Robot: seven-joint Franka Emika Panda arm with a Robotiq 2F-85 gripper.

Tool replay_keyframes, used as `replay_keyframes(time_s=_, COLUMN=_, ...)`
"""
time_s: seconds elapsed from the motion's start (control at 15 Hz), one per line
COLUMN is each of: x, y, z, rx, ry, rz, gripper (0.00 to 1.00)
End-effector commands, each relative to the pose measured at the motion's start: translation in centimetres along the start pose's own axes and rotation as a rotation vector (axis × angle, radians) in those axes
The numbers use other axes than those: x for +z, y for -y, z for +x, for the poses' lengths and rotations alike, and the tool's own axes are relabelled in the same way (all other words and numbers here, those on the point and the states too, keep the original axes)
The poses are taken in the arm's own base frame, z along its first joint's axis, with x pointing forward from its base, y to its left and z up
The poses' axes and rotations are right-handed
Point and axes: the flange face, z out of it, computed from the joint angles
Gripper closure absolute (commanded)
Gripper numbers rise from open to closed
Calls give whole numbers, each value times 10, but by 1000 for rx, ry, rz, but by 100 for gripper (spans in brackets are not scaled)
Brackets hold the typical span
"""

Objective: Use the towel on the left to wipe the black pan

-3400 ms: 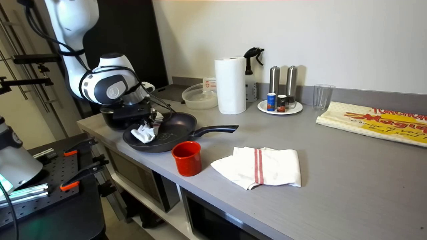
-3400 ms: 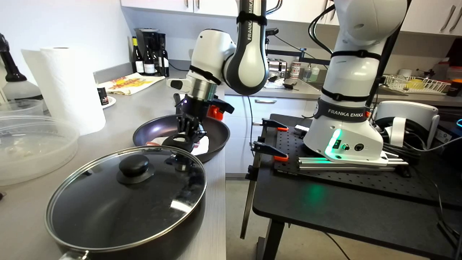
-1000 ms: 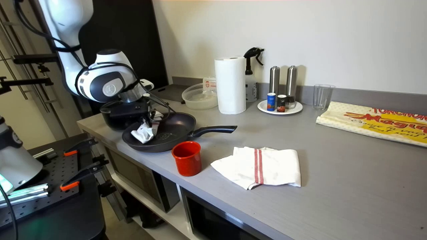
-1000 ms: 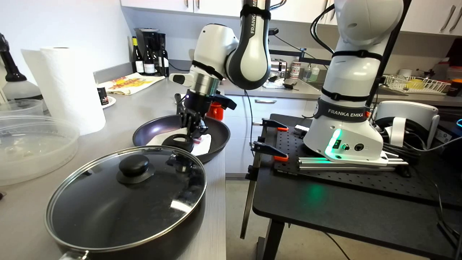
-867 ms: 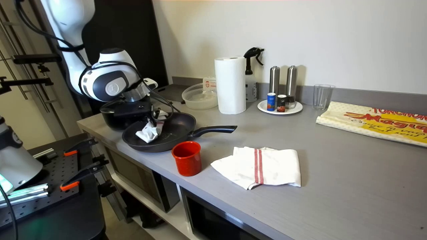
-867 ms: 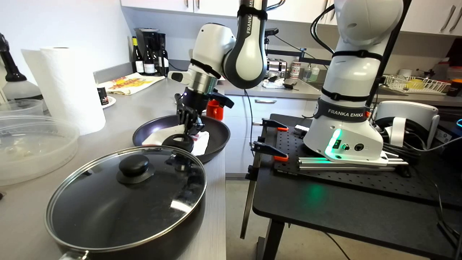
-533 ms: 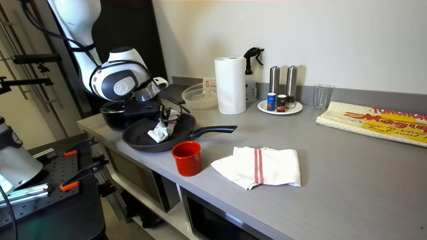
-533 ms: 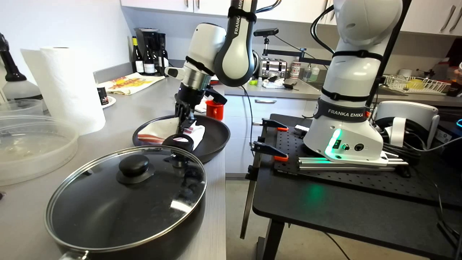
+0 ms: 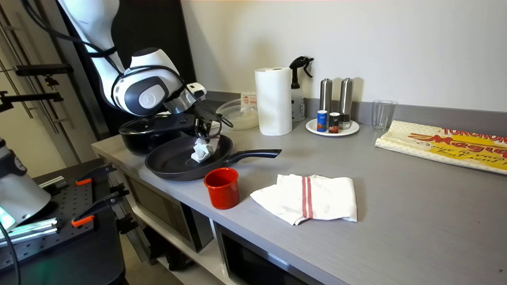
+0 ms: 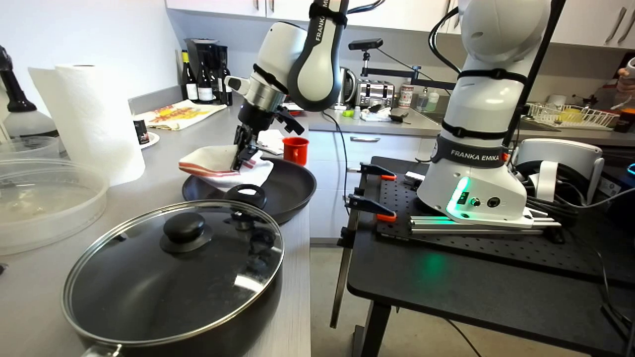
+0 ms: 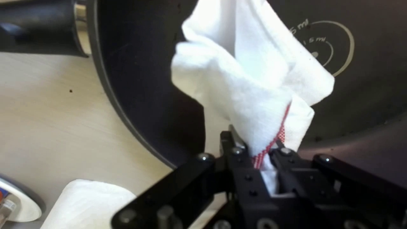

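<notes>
One small red-striped towel (image 11: 246,98) in one gripper (image 11: 255,144)
Two jaws pinch it; one black frying pan (image 11: 143,98) lies beneath

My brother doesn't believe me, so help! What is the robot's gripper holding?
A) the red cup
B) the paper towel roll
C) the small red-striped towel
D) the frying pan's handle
C: the wrist view shows the small red-striped towel pinched in the shut gripper.

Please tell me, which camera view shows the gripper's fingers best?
The wrist view: both fingers of the gripper appear large and near, closed on the towel. Both exterior views show them small and dark, over the black pan.
</notes>
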Motion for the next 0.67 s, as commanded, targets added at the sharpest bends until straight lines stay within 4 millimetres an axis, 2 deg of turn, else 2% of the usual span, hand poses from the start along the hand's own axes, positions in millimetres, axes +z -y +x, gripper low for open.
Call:
replay_keyframes(time_s=0.0, x=-30, y=-8, z=10, rx=39, ry=-65, rz=-63, gripper=96)
replay_keyframes(time_s=0.27, x=-56, y=-26, z=21, rx=98, ry=-125, rz=-122, gripper=96)
replay_keyframes(time_s=0.6, x=-71, y=-69, z=42, rx=235, ry=-135, rz=-154, gripper=96)
